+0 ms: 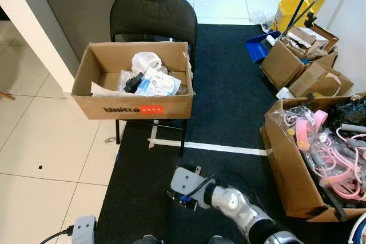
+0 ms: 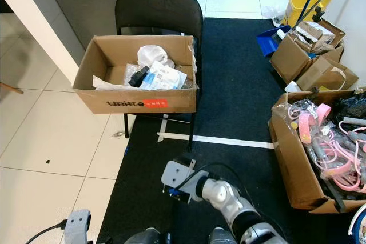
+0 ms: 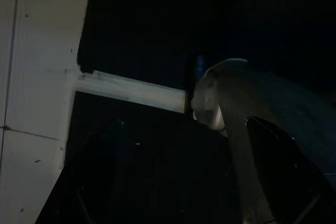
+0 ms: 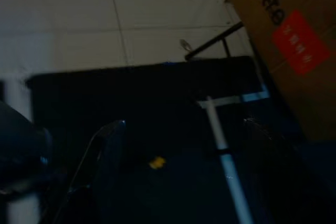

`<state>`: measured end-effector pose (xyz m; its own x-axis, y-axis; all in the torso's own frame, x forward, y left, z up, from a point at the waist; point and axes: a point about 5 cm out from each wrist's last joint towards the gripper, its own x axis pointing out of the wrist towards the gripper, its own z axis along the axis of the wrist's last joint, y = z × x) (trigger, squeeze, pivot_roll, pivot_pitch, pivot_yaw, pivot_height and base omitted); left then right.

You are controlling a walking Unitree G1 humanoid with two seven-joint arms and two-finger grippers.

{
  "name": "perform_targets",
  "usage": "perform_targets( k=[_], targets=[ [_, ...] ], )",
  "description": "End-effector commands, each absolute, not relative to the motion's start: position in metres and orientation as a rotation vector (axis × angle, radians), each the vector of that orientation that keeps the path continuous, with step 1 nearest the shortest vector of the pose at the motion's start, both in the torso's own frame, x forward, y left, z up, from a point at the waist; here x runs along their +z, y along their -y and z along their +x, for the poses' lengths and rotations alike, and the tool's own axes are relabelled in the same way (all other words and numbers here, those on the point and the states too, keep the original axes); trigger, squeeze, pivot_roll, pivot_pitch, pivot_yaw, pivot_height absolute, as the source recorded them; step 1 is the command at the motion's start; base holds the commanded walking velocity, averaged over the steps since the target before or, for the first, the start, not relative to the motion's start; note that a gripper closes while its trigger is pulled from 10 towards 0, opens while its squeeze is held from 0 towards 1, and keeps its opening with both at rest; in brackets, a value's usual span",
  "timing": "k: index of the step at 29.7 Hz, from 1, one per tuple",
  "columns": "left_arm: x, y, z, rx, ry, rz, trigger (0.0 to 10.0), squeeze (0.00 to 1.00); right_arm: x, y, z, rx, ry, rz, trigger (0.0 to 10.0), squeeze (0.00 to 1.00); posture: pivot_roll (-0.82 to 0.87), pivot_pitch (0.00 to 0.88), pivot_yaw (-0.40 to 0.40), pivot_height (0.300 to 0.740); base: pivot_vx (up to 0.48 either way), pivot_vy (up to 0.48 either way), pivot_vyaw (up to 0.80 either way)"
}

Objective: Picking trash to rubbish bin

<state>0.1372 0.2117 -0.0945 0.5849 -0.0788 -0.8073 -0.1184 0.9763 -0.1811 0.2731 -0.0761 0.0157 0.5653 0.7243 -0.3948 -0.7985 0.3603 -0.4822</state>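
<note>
An open cardboard box (image 1: pixel 137 108) with a red label stands on a black folding chair (image 1: pixel 153 12). It holds a white bag (image 1: pixel 146 61), a plastic packet (image 1: pixel 158 83) and a black item. My right arm (image 1: pixel 229 201) reaches low over the black mat (image 1: pixel 229 101), in front of the chair. In the right wrist view my right gripper (image 4: pixel 185 127) is open above the mat, and a small yellow scrap (image 4: pixel 156 162) lies between its fingers. My left gripper (image 3: pixel 186 124) hangs open over the mat's edge with nothing in it.
A large cardboard box (image 1: pixel 286 170) full of pink cables stands at the right. More boxes (image 1: pixel 303 64), a blue dustpan (image 1: pixel 258 47) and a yellow mop bucket (image 1: pixel 291 12) crowd the back right. White tape (image 1: pixel 223 148) crosses the mat. Tiled floor (image 1: pixel 46 141) lies left.
</note>
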Motion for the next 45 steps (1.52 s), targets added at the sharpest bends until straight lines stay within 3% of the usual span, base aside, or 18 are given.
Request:
perform_targets(
  k=[1, 10, 18, 28, 30, 45],
  targets=[
    [-0.101, -0.210, 0.122, 0.048, -1.000, -0.243, 10.0, 0.00, 0.010, 0.076, 0.269, 1.001, -0.138, -0.733, 10.0, 0.00, -0.04, 0.185, 0.053, 0.740, 0.000, 0.000, 0.00],
    [-0.104, -0.202, 0.115, 0.039, -1.030, -0.246, 10.0, 0.00, 0.016, 0.075, 0.279, 0.964, -0.134, -0.746, 10.0, 0.00, -0.02, 0.157, 0.035, 0.740, 0.000, 0.000, 0.00],
    [-0.103, -0.210, 0.113, 0.056, -1.019, -0.242, 10.0, 0.00, 0.036, 0.053, 0.283, 1.007, 0.060, -0.980, 10.0, 0.00, -0.03, 0.165, 0.036, 0.740, 0.000, 0.000, 0.00],
    [-0.102, -0.214, 0.113, 0.040, -1.019, -0.213, 10.0, 0.00, 0.029, 0.050, 0.278, 1.068, -0.021, -0.884, 10.0, 0.00, -0.02, 0.194, 0.043, 0.740, 0.000, 0.000, 0.00],
    [-0.102, -0.217, 0.113, 0.053, -1.012, -0.221, 10.0, 0.00, 0.036, 0.041, 0.280, 1.098, 0.047, -1.042, 10.0, 0.00, -0.02, 0.191, 0.040, 0.740, 0.000, 0.000, 0.00],
    [-0.101, -0.226, 0.109, 0.063, -1.026, -0.200, 10.0, 0.00, 0.038, 0.031, 0.279, 1.084, 0.024, -0.957, 10.0, 0.00, -0.02, 0.191, 0.080, 0.740, 0.000, 0.000, 0.00]
  ],
)
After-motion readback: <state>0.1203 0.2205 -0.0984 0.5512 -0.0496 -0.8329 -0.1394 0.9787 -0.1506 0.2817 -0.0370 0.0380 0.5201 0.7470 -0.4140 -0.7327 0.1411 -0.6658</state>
